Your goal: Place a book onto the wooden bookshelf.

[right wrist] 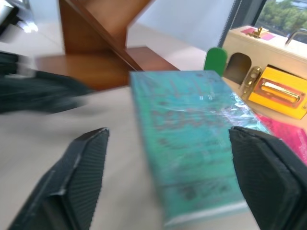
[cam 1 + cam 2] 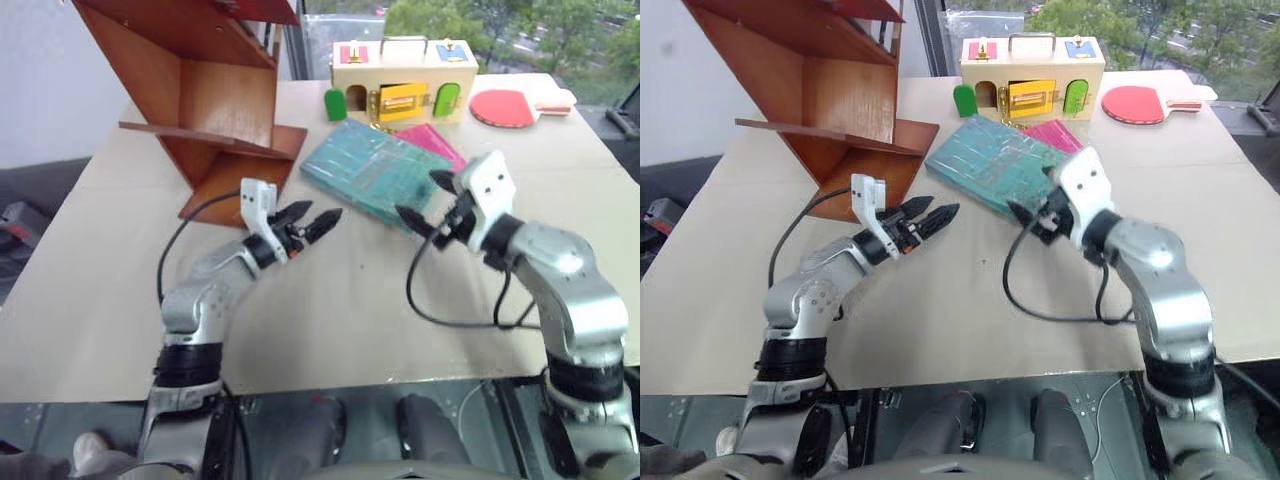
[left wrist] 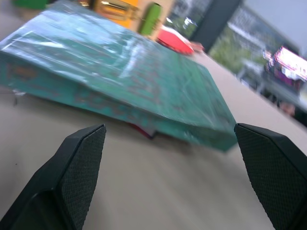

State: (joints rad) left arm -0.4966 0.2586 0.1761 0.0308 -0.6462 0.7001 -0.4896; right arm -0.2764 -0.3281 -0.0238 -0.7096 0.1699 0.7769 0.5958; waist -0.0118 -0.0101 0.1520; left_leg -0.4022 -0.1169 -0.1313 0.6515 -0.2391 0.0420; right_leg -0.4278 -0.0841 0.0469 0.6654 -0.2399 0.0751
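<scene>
Grippers came nearest: the left gripper (image 2: 318, 222) and right gripper (image 2: 425, 203) both stood spread and empty, forearms raised off the counter (image 2: 330, 320), each pointing level at the large flat teal-green plastic-wrapped book (image 2: 375, 170) from either side, seemingly to bracket it. The book lay mid-counter, partly over a smaller magenta-pink book (image 2: 437, 142), not yet lifted. Beyond, toward the far left corner, stood the big reddish-brown wooden bookshelf (image 2: 215, 100); at the far edge sat a pale wooden box with coloured doors (image 2: 405, 75).
</scene>
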